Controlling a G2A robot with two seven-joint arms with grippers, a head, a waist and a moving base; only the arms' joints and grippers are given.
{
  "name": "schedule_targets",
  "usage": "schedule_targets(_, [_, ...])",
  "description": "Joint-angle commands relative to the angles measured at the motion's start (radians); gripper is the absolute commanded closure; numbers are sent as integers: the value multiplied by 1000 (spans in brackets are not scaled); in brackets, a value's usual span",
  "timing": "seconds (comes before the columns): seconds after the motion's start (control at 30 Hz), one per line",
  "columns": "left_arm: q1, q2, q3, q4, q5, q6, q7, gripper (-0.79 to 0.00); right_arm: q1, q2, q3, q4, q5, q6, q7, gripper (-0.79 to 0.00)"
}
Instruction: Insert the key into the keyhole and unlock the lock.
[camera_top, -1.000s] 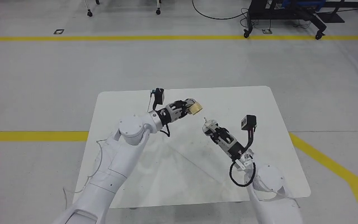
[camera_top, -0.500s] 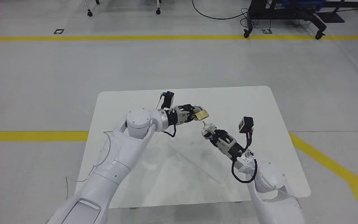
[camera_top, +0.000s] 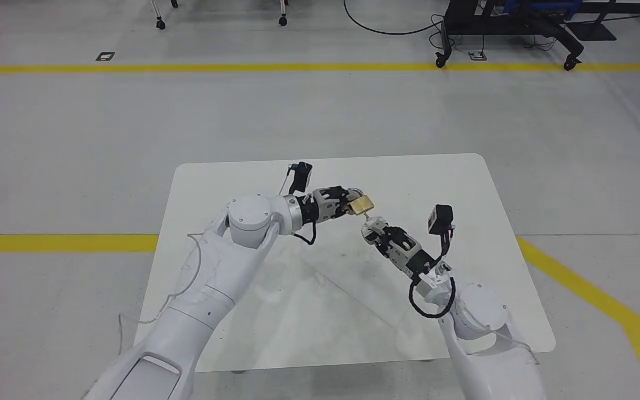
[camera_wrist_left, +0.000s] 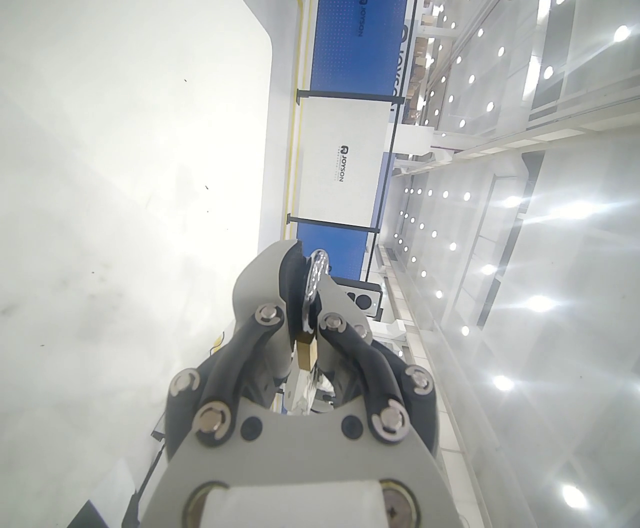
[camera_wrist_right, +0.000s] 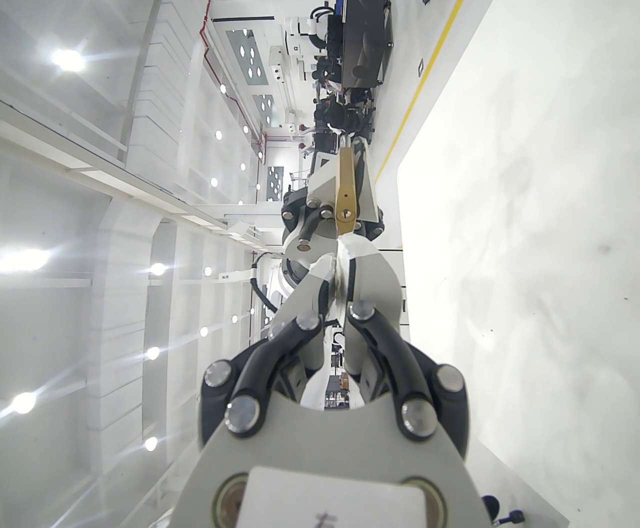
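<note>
Over the middle of the white rectangular table (camera_top: 210, 190), the left gripper (camera_top: 350, 201) is clamped on a small brass padlock (camera_top: 361, 204). Its keyhole (camera_wrist_right: 345, 215) faces the right gripper. Just right of the table's middle, the right gripper (camera_top: 370, 230) pinches a thin silver key (camera_top: 366, 222) between closed fingers. The key's tip is at the keyhole, but I cannot tell whether it has entered.

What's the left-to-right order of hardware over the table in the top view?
Black camera block on the left wrist → left gripper → brass-coloured padlock it grips → right gripper, pinching the small silver key → black camera block on the right wrist.
</note>
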Motion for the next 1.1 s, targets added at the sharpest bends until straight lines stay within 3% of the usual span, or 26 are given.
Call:
schedule_targets(0.0, [1, 0, -2, 3, -10, -4, -7, 0, -1, 1, -1, 0, -2, 2, -8, 0])
schedule_targets(1.07, [22, 13, -1, -37, 53, -33, -16, 0, 7, 11, -25, -10, -18, 34, -51, 0])
